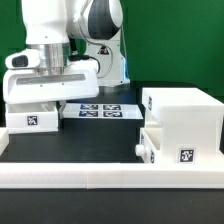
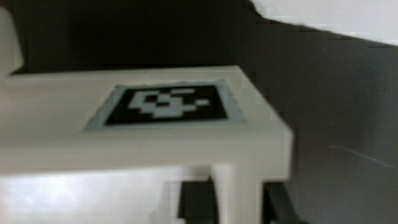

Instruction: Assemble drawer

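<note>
**Desk:** What were the jaws doing?

**Photographer:** They sat low over a white tray [image 2: 125, 150], at the wall beside its square tag [image 2: 169, 105]. The wrist view blurred their tips into dark shapes on either side of a thin upright wall. They were clenched on that wall. In the exterior view they showed at the tray's right wall.

**Desk:** And where was the drawer set?

**Photographer:** It was split in two. The tray under the arm was at the exterior view's left, on or just above the black counter [image 1: 90, 145]. The box [image 1: 185, 110] stood well apart at that view's right, with a second tray [image 1: 150, 145] touching its near side, perhaps partly slid in. The marker board [image 1: 100, 110] lay between the two groups, and the rail [image 1: 90, 178] ran along the front.

**Desk:** How would the tray handle?

**Photographer:** It looked like light, stiff, hollow plastic, smooth enough to slip or swivel in a narrow pinch. My judgement was that the thin side wall was the only place the jaws could span, since the body looked too broad. A hold near the middle of a wall would likely keep it level. A pinch at a corner might let it tip on the way to the box.
</note>
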Motion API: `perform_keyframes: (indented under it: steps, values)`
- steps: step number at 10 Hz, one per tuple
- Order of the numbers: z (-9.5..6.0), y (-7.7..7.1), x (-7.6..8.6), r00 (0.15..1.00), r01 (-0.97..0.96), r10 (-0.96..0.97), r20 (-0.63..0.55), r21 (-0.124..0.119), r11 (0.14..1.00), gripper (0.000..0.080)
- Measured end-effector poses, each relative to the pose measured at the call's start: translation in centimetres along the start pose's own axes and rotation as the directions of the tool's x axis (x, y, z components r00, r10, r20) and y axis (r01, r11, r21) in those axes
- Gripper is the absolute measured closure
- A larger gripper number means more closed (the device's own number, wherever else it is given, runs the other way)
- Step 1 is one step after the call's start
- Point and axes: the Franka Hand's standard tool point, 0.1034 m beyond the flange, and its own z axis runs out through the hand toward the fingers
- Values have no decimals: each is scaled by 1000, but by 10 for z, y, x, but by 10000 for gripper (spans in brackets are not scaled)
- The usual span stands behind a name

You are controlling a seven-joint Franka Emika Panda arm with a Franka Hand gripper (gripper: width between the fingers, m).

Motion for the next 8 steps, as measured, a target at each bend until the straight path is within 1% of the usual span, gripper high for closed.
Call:
perform_keyframes:
  steps: [2,4,5,6,7,8]
  values:
    - [-2,-2,2,1000,1,-1,0,1,1000,761]
    - [-32,-22,27,998,59,-59,-10,1,998,761]
    - [-42,-29,37,996,86,-86,-14,3,996,761]
    - [-50,-33,47,994,109,-109,-14,9,994,761]
    - [-55,-36,58,985,170,-170,-13,17,985,761]
    - [-60,-38,75,971,238,-238,-17,27,971,761]
